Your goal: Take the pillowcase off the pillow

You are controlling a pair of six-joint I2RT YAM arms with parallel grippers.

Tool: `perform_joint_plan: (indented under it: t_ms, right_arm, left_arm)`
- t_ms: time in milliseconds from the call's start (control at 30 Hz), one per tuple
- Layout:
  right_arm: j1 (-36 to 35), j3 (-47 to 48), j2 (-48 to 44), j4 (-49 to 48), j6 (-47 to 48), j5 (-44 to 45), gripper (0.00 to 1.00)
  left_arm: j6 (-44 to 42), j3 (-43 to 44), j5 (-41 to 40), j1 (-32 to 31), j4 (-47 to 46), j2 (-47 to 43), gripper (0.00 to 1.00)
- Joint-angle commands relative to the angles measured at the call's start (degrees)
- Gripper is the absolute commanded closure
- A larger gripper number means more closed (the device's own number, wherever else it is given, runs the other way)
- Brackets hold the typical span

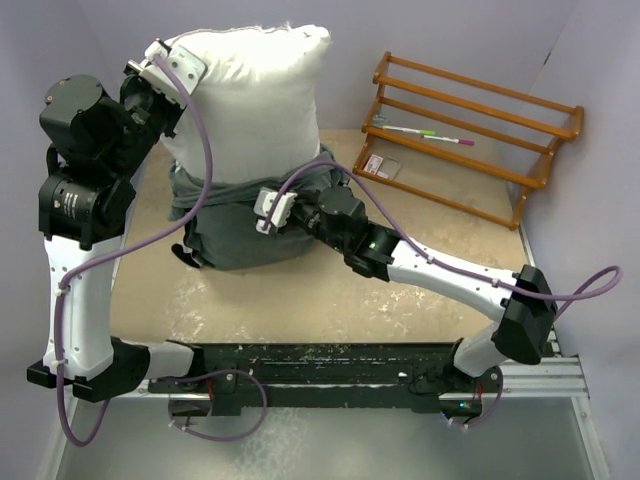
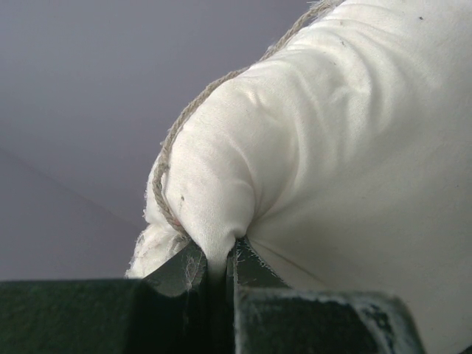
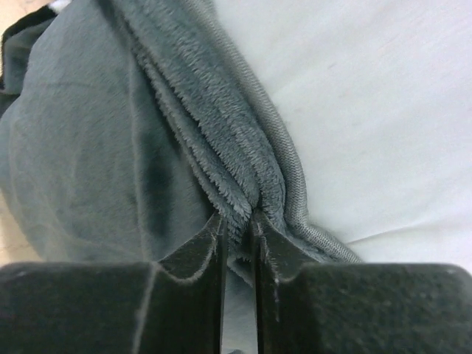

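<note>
The table in front of me has a tan, scuffed top. The pillow stands upright at the far left of it, plain white and plump, with its upper half bare. The pillowcase is bunched around the pillow's lower part, plush dark grey side out, and sags onto the table. A wooden rack lies at the far right, well apart from the pillow.

My left tool is raised at the pillow's top left corner. Its jaws are pinched nearly together on a fold of white pillow fabric beside the braided seam cord.

My right tool is low at the pillowcase's rim. Its jaws are narrow and clamped on a ridge of grey plush, right where it meets the white pillow.

Two pens lie on the rack.
</note>
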State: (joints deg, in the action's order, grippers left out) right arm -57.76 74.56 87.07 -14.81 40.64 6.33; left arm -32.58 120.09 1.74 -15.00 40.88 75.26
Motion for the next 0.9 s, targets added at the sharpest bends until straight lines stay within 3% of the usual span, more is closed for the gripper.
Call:
perform_joint_plan:
  t_ms: [0,200,467,667,733,767,867]
  right_arm:
    - [-1.37,-6.76,-0.12,-5.35,-4.61,0.05,0.85]
    - [-3.56,-16.24,0.05,-11.47,-13.07,1.62,1.00]
    - [-6.14,-26.68,6.63,-20.65,-28.66,0.17,1.00]
    - [-8.01,-25.97,13.83,-22.83,-38.67,1.07,1.00]
    - [-8.03,-25.15,10.19,-19.93,-39.98,-0.62,0.89]
    - [-7.80,-24.14,6.36,-17.89,-40.44,-1.57,0.72]
    - [-6.07,-18.34,-4.10,-9.68,-38.24,-3.38,0.37]
  left_arm:
    - [-0.93,1.67,-0.60,0.42,-6.76,-1.53,1.00]
    - [-0.97,2.34,-0.67,0.42,-6.77,-1.31,1.00]
    - [-0.04,5.41,-1.73,0.47,-6.63,0.08,1.00]
    - [2.53,8.74,-0.80,0.43,-5.68,1.26,1.00]
    - [3.49,9.61,0.59,0.42,-5.31,1.21,1.00]
    - [3.87,9.47,1.55,0.48,-5.21,1.01,1.00]
    - [5.39,8.87,4.24,0.47,-5.05,0.40,1.00]
